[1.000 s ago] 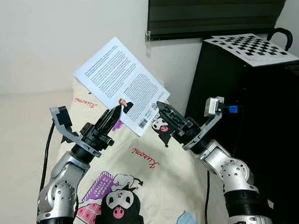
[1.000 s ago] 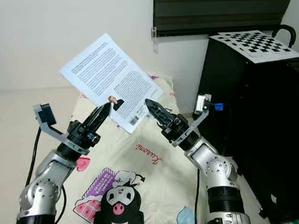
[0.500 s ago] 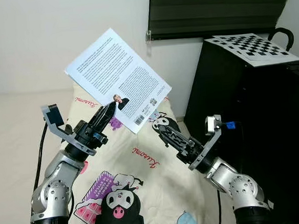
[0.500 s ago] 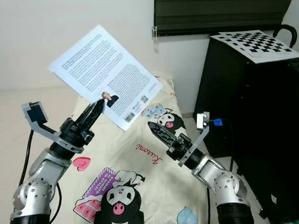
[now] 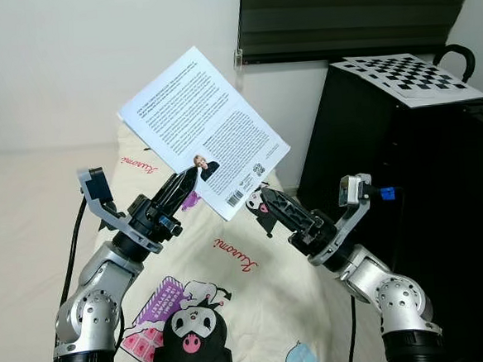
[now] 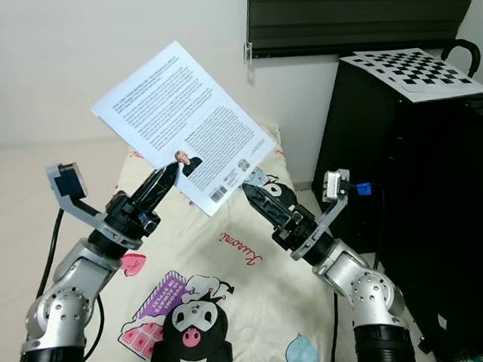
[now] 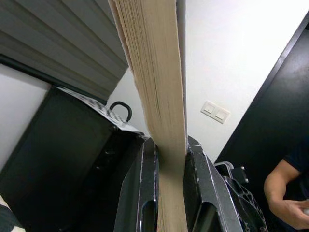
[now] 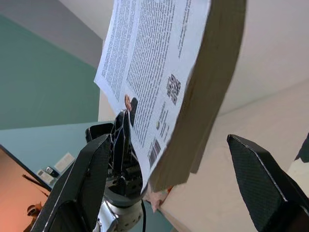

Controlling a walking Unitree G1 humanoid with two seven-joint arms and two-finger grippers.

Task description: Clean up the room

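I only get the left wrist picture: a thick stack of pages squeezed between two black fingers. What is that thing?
Observer: A paperback book, held up by the left gripper over a cartoon-print blanket; its white back cover shows text, a small photo and a barcode.
Operator: Is the other arm helping?
Observer: Not gripping. The right gripper sits just under the book's lower corner, fingers spread wide.
Operator: What is the black box with the handle?
Observer: A tall black case beside the bed, with a checkerboard sheet on top.
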